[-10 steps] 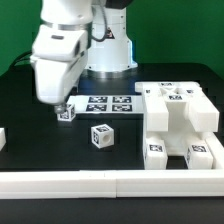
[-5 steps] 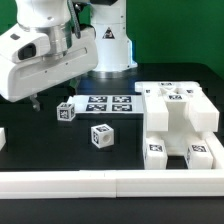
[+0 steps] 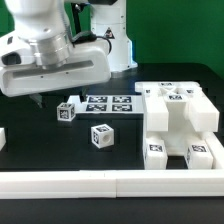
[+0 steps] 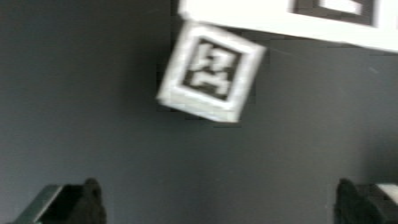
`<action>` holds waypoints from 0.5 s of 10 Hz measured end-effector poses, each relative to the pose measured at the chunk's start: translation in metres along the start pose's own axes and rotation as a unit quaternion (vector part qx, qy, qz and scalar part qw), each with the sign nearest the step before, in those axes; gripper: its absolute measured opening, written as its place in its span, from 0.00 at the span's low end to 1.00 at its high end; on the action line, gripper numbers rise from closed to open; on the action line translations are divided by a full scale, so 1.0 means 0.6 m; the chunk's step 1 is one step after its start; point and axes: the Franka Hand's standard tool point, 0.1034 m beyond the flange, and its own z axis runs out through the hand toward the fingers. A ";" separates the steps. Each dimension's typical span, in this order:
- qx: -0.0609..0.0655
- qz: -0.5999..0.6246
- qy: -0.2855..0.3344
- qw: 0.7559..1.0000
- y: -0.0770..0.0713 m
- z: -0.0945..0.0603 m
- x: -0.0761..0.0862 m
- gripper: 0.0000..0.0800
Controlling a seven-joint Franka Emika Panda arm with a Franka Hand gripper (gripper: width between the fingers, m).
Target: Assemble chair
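Jaws spread wide and gripping nothing, I am hovering above the table [image 3: 40, 145]; the small tagged chair block [image 3: 66, 111] is lying just beside the marker board [image 3: 110, 103], on the exterior view's left of it

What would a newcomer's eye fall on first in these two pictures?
The big white robot arm fills the exterior view's upper left, its open pincer hanging over the black table near a small tagged cube. At the exterior view's right stands the chunky white chair assembly; a second tagged cube lies loose nearer the camera than the marker board.
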 end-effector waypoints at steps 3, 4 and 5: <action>0.007 0.067 -0.004 0.998 -0.004 0.005 -0.002 0.81; 0.014 0.083 -0.034 0.996 0.009 0.016 -0.018 0.81; 0.022 0.099 -0.076 0.992 0.017 0.018 -0.028 0.81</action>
